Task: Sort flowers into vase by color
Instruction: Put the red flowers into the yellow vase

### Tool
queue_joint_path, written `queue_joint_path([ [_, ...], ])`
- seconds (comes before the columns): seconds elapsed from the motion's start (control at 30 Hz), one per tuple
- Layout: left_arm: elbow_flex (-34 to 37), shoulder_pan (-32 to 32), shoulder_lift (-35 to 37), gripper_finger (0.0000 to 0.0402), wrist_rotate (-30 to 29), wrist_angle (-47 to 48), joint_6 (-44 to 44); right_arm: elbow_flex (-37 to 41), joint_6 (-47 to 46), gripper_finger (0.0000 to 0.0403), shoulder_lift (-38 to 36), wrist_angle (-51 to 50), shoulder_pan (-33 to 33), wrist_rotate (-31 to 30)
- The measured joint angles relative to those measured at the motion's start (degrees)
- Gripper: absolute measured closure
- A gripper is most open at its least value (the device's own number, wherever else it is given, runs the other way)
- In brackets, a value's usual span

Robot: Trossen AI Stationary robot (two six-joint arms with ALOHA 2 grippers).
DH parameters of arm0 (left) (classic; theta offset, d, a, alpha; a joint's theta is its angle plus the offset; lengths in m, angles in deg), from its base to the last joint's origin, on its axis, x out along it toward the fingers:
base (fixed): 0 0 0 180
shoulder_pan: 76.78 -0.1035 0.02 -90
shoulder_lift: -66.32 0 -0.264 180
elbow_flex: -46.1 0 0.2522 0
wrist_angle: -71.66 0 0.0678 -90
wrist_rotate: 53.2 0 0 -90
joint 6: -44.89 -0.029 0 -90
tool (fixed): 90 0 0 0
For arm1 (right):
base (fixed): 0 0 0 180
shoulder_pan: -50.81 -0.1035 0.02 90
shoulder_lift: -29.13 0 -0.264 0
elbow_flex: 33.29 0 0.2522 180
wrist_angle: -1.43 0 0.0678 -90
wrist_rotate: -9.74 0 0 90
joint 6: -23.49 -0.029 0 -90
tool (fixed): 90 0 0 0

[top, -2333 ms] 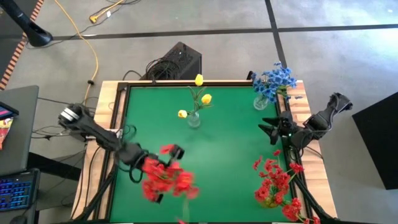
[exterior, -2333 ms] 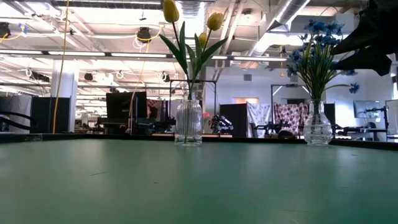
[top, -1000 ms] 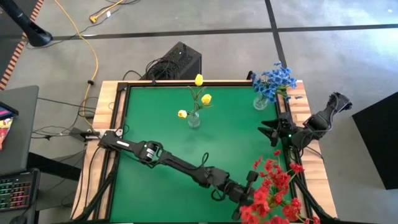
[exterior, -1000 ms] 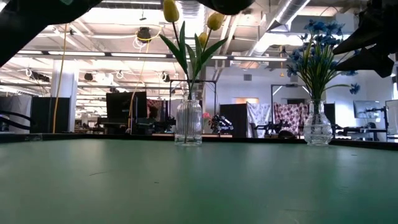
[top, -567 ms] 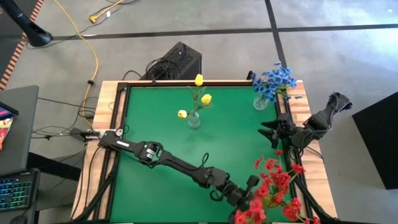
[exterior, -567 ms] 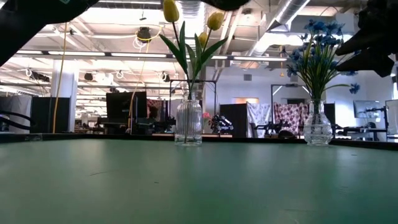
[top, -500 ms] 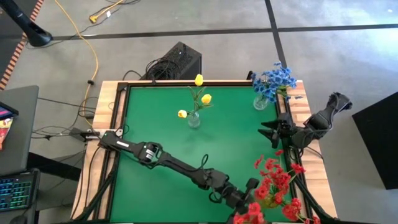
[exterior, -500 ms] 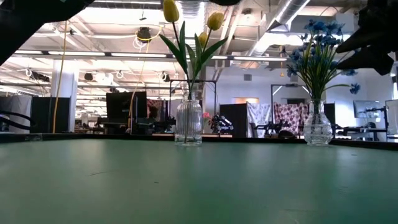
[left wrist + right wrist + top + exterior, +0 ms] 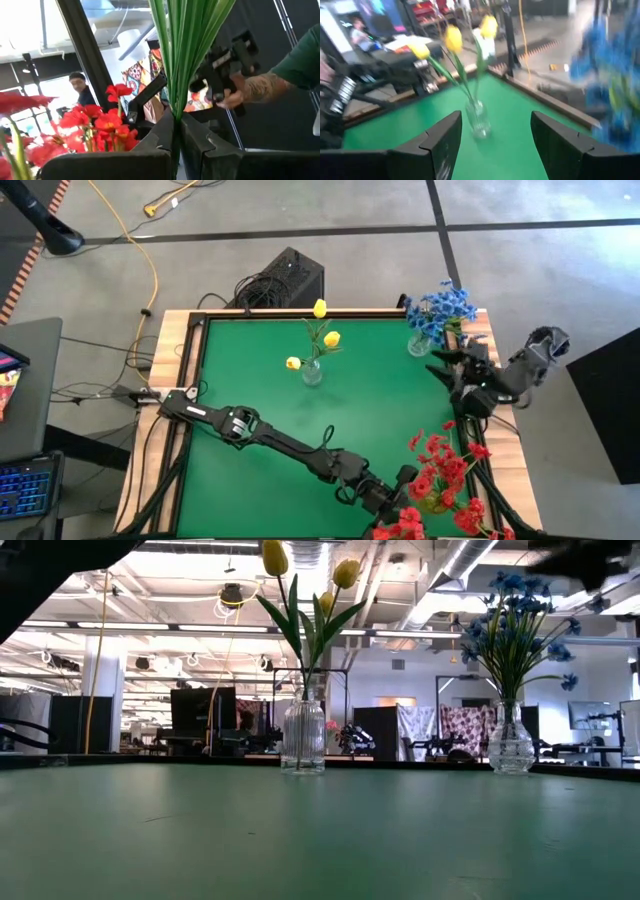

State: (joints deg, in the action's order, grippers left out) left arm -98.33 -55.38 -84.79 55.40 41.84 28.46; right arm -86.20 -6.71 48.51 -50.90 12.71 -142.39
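Yellow tulips point(image 9: 318, 332) three, glass vases point(image 9: 303, 736) two visible, blue bunch point(image 9: 440, 310) one

Grey concrete floor point(image 9: 300, 220), yellow cable point(image 9: 150, 270), exposed ceiling ducts point(image 9: 450, 570), strip lights.

On the table point(image 9: 250, 400), far side, middle: a vase point(image 9: 312, 373) with tulips point(image 9: 319, 308) in it. At the far right corner: a second vase point(image 9: 419, 345) holding a bunch of flowers point(image 9: 440, 306). Near right corner: another bunch of flowers point(image 9: 440, 470). Stretched from the left edge across to that near right bunch: the left arm, its gripper point(image 9: 176, 145) closed on a bundle of stems point(image 9: 187, 45). Just near of the far right vase, by the right edge: the right gripper point(image 9: 450, 375), parted. Beyond the far edge, on the floor: a box point(image 9: 285, 280) with cables.
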Motion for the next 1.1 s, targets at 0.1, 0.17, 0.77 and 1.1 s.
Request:
queue_joint_path([
  [0.1,0.00,-0.13,0.93,0.0401,0.20,1.10,0.42,-2.89,9.90,0.0138,0.06,6.55,-0.04,1.33],
  [0.17,0.00,-0.17,1.75,0.0401,0.37,2.59,0.79,-4.68,15.32,0.0138,0.08,10.50,-0.07,4.48],
  [0.77,0.04,0.24,17.84,0.0401,-5.40,30.32,2.47,-13.72,27.88,0.0138,16.60,28.06,-0.23,38.61],
  [1.1,0.04,0.50,27.00,0.0402,-18.79,41.49,1.06,-23.14,29.99,0.0138,26.68,25.37,-7.38,40.89],
])
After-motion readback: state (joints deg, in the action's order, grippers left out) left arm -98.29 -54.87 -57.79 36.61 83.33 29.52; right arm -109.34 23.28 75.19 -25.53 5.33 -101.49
